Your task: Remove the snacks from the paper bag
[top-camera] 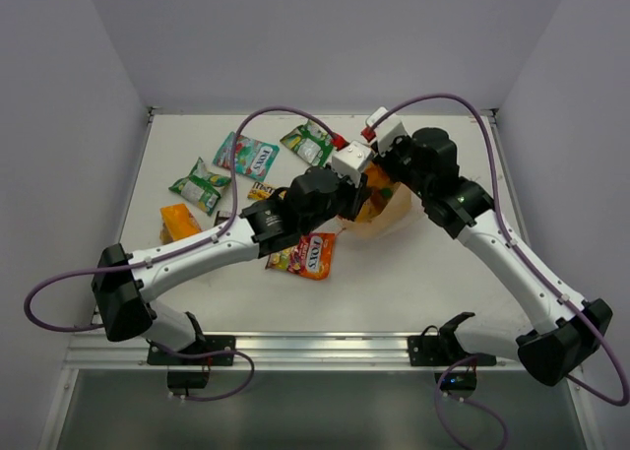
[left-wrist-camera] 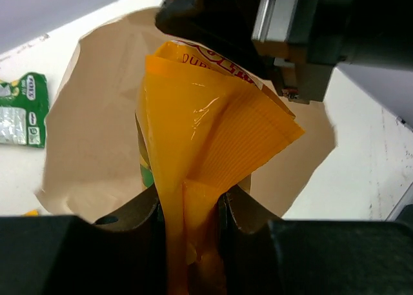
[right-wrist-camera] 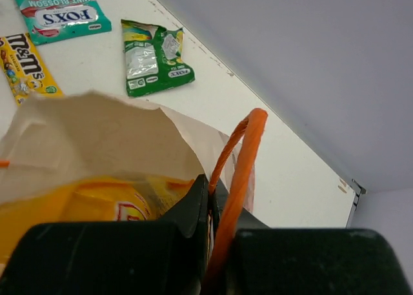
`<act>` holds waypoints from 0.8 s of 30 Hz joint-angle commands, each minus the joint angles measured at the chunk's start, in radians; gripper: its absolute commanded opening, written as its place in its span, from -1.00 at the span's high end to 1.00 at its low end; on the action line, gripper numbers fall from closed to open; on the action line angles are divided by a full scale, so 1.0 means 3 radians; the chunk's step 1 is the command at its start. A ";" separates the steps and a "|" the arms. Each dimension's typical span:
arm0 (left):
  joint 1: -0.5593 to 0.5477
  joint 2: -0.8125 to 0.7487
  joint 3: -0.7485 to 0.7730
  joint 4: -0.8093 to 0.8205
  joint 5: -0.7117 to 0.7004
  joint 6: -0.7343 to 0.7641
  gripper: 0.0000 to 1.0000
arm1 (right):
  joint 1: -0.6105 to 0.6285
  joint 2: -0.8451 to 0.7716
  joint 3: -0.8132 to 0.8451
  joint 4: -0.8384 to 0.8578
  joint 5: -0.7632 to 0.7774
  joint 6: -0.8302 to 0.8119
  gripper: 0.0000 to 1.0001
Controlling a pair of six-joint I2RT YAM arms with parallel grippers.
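- White table [top-camera: 423, 292] closed in by pale walls on three sides. Both arms reach from the near edge to the far-right part of the surface.
- Left arm: stretched high and diagonally across the table, wrist turned toward the paper bag [top-camera: 392, 214].
- Left gripper [left-wrist-camera: 190, 211]: closed narrow on the lower end of an orange bag [left-wrist-camera: 213, 133]. This bag rises from between the fingers and fans out ahead of them.
- Orange bag location: at the mouth of the paper bag, with beige paper showing on both sides of it in the left wrist view.
- Right arm: elbow raised, forearm angled down to the bag from the right.
- Right gripper [right-wrist-camera: 218, 233]: clamped on the red-orange handle [right-wrist-camera: 242, 159]. The string runs up out of the closed fingers and arches beside the bag's rim.
- Clearance: the two grippers sit close together at the bag mouth. The right gripper's body is just above and ahead of the left fingers.
- Packets lying on the table:
  - candy pouch [top-camera: 307, 255], just beside the left wrist on its near side;
  - yellow bar [top-camera: 261, 190], teal pouch [top-camera: 246, 156], two green packets [top-camera: 200, 184] and a second orange bag [top-camera: 177, 221], all to the left of the left gripper.
- Open room: bare surface shows behind both grippers toward the near edge, and to the right of the right gripper as far as the table edge.
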 commanded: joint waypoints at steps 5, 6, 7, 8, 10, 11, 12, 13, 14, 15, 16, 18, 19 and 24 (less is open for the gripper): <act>0.0000 -0.0049 0.0039 0.0488 0.0079 -0.0087 1.00 | 0.0050 -0.0101 -0.0009 0.0084 -0.0017 -0.0044 1.00; 0.0000 -0.0105 0.0044 0.0499 0.0069 -0.0077 1.00 | 0.0050 -0.0086 -0.0040 0.0094 0.0090 -0.0075 1.00; 0.0000 -0.0141 0.0059 0.0499 0.0033 -0.0056 1.00 | 0.0040 -0.0070 -0.0071 0.0105 0.0146 -0.0131 1.00; 0.0000 -0.0177 0.0120 0.0448 0.0013 -0.0041 1.00 | 0.0024 -0.0060 -0.0157 0.0135 0.0198 -0.0146 1.00; 0.0005 -0.0294 0.0217 0.0346 -0.0048 0.0000 1.00 | -0.0082 -0.0050 -0.0305 0.0151 0.0254 -0.0147 1.00; 0.0005 -0.0340 0.0294 0.0244 -0.0069 0.0010 1.00 | -0.0134 -0.0060 -0.0357 0.0181 0.0264 -0.0131 1.00; 0.0005 -0.0391 0.0330 0.0177 -0.0089 0.0020 1.00 | -0.0180 -0.0090 -0.0413 0.0202 0.0280 -0.0116 1.00; 0.0005 -0.0488 0.0386 0.0111 -0.0211 0.0015 1.00 | -0.0281 -0.0106 -0.0459 0.0217 0.0300 -0.0080 1.00; 0.0005 -0.0529 0.0503 -0.0037 -0.0273 0.0010 1.00 | -0.0333 -0.0121 -0.0540 0.0232 0.0310 -0.0060 1.00; 0.0005 -0.0570 0.0560 -0.0089 -0.0314 0.0010 1.00 | -0.0369 -0.0147 -0.0572 0.0228 0.0326 -0.0044 1.00; 0.0005 -0.0677 0.0601 -0.0115 -0.0355 0.0015 1.00 | -0.0435 -0.0152 -0.0592 0.0238 0.0351 -0.0019 1.00; 0.0005 -0.0851 0.0647 -0.0049 -0.0330 0.0056 1.00 | -0.0461 -0.0152 -0.0638 0.0238 0.0484 -0.0009 1.00; 0.0005 -0.0902 0.0663 -0.0018 -0.0360 0.0061 1.00 | -0.0467 -0.0147 -0.0643 0.0243 0.0535 0.0027 1.00; 0.0005 -0.1067 0.0790 0.0034 -0.0891 0.0270 1.00 | -0.0538 -0.0177 -0.0638 0.0233 0.0709 0.0227 1.00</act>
